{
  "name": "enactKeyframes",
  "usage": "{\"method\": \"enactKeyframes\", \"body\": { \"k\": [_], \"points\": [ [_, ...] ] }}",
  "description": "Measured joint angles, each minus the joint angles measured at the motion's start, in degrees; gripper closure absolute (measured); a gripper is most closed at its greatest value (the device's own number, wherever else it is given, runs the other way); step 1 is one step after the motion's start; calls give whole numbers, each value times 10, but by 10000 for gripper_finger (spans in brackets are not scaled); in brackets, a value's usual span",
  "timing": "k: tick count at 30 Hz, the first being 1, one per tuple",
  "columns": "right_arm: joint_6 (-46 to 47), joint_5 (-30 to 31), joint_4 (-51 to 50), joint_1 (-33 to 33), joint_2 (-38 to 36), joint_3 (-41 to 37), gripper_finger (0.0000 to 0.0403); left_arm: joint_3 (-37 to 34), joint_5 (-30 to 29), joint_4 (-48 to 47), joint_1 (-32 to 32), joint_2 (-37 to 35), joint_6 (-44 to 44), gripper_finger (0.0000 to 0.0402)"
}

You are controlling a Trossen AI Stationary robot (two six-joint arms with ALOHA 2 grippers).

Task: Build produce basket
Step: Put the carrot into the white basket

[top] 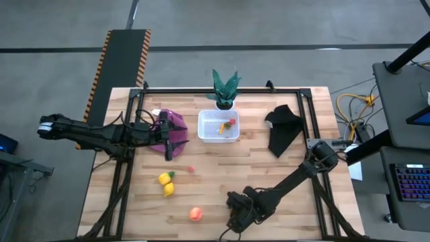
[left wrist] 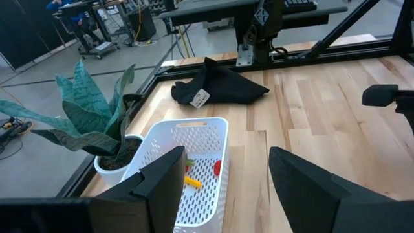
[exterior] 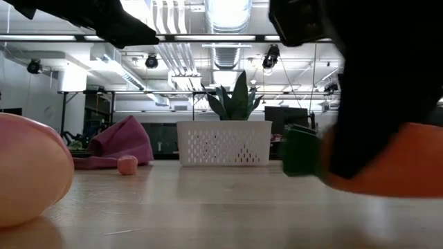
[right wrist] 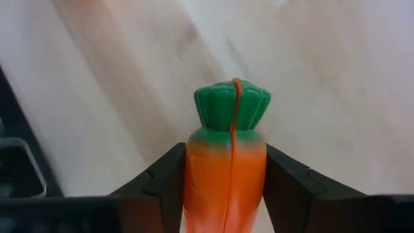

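Basket [top: 218,126] sits between purple cloth [top: 172,124] and black cloth [top: 283,128].

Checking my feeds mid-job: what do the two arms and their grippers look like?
Both arms are dark, near-black, jointed links with black cabling along them. The left gripper has two broad, flat, matte black fingers with angular edges. The right gripper has the same black, wedge-shaped fingers. I see no markings or coloured parts on either gripper.
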Motion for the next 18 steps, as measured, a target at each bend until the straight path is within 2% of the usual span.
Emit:
{"method": "enactKeyframes", "body": {
  "k": [6,13,18],
  "points": [
    [-43,63,-1,-22,-1,13,247,0,2,0,0,0,-1,192],
    [-134,92,-3,-68,-12,27,248,0,3,0,0,0,-1,192],
    [-181,140,-46,-105,-41,33,250,0,4,-2,0,0,-15,192]
  ]
}}
